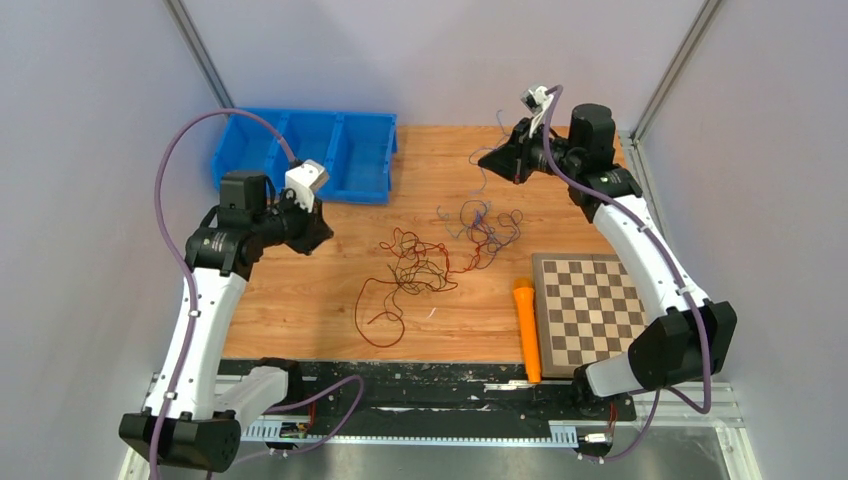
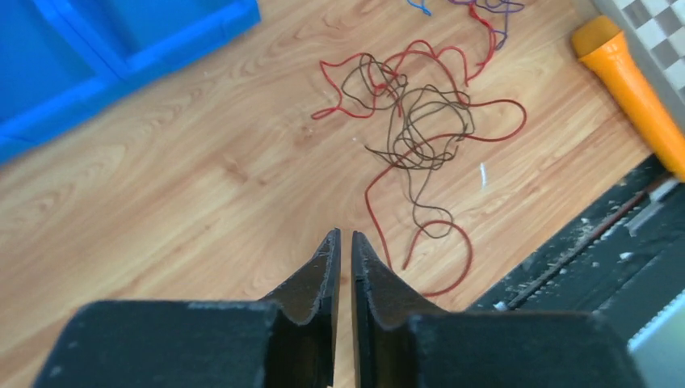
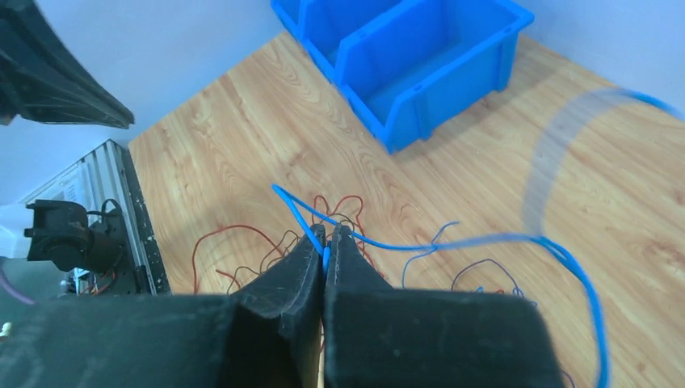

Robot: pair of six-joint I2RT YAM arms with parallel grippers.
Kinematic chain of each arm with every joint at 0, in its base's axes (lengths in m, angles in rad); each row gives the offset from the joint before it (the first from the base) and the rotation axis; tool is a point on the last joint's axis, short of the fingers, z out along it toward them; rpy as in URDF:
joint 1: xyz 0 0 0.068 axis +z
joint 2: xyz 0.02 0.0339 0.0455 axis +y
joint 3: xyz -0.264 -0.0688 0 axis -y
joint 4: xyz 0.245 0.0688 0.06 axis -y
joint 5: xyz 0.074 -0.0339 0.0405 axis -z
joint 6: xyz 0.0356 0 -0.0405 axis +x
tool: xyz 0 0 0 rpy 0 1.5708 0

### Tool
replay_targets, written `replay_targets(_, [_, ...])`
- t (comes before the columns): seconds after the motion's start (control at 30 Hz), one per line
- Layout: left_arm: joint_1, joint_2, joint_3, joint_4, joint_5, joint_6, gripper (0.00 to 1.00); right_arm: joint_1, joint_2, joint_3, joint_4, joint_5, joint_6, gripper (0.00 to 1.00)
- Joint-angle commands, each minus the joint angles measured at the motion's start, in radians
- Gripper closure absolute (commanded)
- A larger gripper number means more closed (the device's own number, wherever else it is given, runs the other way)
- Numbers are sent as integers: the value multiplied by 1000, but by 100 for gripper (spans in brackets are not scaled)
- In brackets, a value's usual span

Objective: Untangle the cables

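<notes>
Your left pincer (image 2: 345, 236) hovers over the light wooden tabletop (image 2: 161, 202). Its two black fingers are almost together, with only a thin slit between the tips and nothing in it. Just ahead of the tips and slightly to their right lies a tangle of thin red and dark brown cables (image 2: 420, 129), flat on the wood. One red loop curls back toward the pincer. Farther ahead on the right is an orange cylindrical handle (image 2: 630, 89), beside a chequered board (image 2: 654, 20). Ahead on the left is a blue plastic bin (image 2: 121, 48).

Your right pincer (image 3: 325, 234) is raised over the far side of the table, clenched on a thin blue cable (image 3: 485, 239). A short bend sticks out up and left of the fingertips, and the long part arcs away to their right and down. Below the tips lies a looser knot of purplish and red cables (image 1: 485, 228). The blue bin stands beyond it.
</notes>
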State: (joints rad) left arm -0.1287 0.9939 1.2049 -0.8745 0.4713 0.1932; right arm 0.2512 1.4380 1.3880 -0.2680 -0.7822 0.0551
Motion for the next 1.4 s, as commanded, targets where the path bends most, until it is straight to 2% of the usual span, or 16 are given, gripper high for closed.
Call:
replay_targets(0.0, [35,-13,29,55,223,24,59,-4,-9,50,10,-127,27,100])
replay_targets(0.07, [22,-21,32,187,397,-58,31,10,1,47,8,-170,39,100])
replay_targets(0.13, [-35,-11,49,283,403,-104,16,31,8,44,10,-208,47,100])
replay_targets(0.23, [-151,46,98,341,388,-130,3,84,12,48,9,-247,49,100])
replay_targets(0.5, [-297,227,131,509,449,-268,0,247,34,76,15,-249,49,100])
replay_targets(0.73, [-348,293,81,589,460,-315,0,287,77,105,15,-239,52,100])
replay_targets(0.83, [-348,296,58,590,420,-322,14,290,83,109,15,-236,50,100])
replay_targets(0.9, [-340,282,46,576,411,-325,38,289,80,100,10,-222,39,100])
replay_targets(0.93, [-336,265,39,567,411,-326,58,285,77,92,5,-207,29,99])
replay_targets(0.97, [-320,254,20,564,410,-332,67,280,73,82,0,-190,24,98])
replay_targets(1.0, [-310,227,10,554,406,-334,85,264,70,70,-3,-175,29,97])
replay_targets(1.07, [-269,188,-17,524,391,-329,99,229,73,49,-3,-176,57,89])
replay_targets(1.1, [-229,177,-32,511,385,-320,100,209,77,43,-3,-183,69,80])
replay_targets(1.2, [-117,139,-47,467,370,-315,100,159,85,31,-7,-201,100,31])
replay_targets(1.27, [-22,131,-30,435,321,-285,100,131,80,18,-10,-200,101,17])
replay_targets(1.37, [153,171,33,393,215,-211,100,97,74,-7,-19,-190,91,6])
